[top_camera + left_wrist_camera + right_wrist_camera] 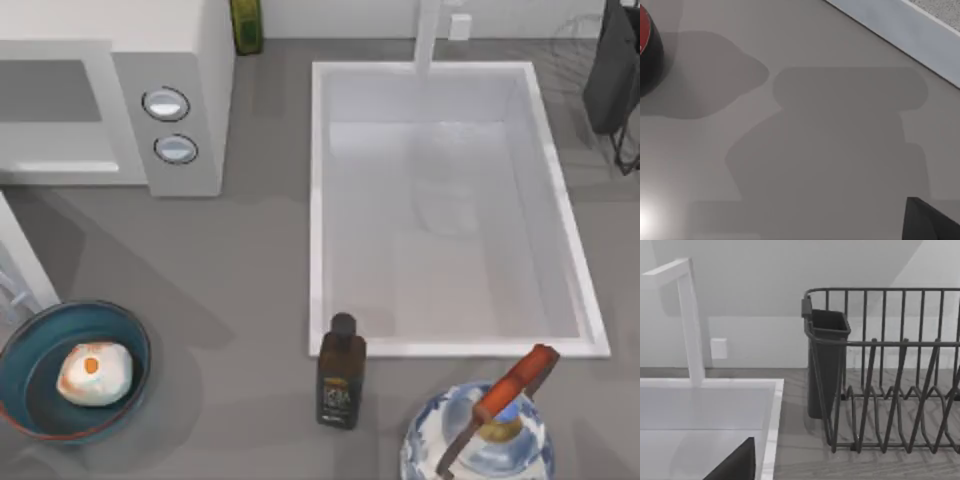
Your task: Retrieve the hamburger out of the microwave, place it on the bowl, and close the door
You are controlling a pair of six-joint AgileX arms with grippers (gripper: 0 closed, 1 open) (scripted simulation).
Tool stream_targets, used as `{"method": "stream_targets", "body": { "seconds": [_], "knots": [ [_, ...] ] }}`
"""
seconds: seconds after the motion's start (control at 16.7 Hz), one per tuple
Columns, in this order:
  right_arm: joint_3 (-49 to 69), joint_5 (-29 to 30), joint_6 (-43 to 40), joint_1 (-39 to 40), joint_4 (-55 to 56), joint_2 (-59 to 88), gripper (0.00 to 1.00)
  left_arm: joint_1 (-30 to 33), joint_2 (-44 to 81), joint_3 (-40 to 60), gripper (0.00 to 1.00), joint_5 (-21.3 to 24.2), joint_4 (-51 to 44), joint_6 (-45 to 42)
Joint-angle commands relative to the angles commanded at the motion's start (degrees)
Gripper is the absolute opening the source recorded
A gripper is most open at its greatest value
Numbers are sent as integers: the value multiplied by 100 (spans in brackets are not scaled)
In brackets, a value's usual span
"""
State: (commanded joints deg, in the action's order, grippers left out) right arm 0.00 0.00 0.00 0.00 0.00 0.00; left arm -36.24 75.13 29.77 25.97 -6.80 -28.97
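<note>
The white, blue-patterned vessel (478, 440) with its red handle (515, 384) stands at the near edge of the counter, right of centre in the top view, the handle slanting up toward the sink's near right corner. Just to its left a dark bottle (341, 372) stands upright, a little in front of the near rim of the white sink (318, 200).

At the near left sits the bowl (40, 340) — blue, with a thin reddish lower edge — and the hamburger (94, 373) lies inside it, resting toward the bowl's right half. It is a rounded lump with the orange-brown spot facing up; its slightly longer axis runs roughly left to right, tilted a little.

The microwave (170, 60) stands at the far left, its two knobs (166, 104) on the front panel facing the near side. A white slanted panel (22, 255) at the left edge, between microwave and bowl, looks like the door swung open, though too little of it shows to be sure.

The left wrist view looks down on bare grey counter (830, 140) with a dark, red-marked round object (649, 55) at its edge; whether the left gripper is open or closed cannot be told. The right wrist view faces a dark wire dish rack (890, 375) and the faucet (690, 325) — the right gripper's state cannot be told either.
</note>
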Motion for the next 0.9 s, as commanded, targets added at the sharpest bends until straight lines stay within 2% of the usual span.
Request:
{"method": "stream_targets", "body": {
  "seconds": [0.12,0.42,0.54,0.66,0.9],
  "knots": [
    [0,0,0,0,0,0,100,262,-263,-256,0,-181,110,259],
    [0,0,0,0,0,0,100,294,-283,-287,0,-199,116,309],
    [0,0,0,0,0,0,100,493,-370,-344,0,-362,126,495],
    [0,0,0,0,0,0,100,930,-540,-453,0,-666,144,839],
    [0,0,0,0,0,0,100,2301,-1019,-752,0,-1477,196,1765]
  ]
}}
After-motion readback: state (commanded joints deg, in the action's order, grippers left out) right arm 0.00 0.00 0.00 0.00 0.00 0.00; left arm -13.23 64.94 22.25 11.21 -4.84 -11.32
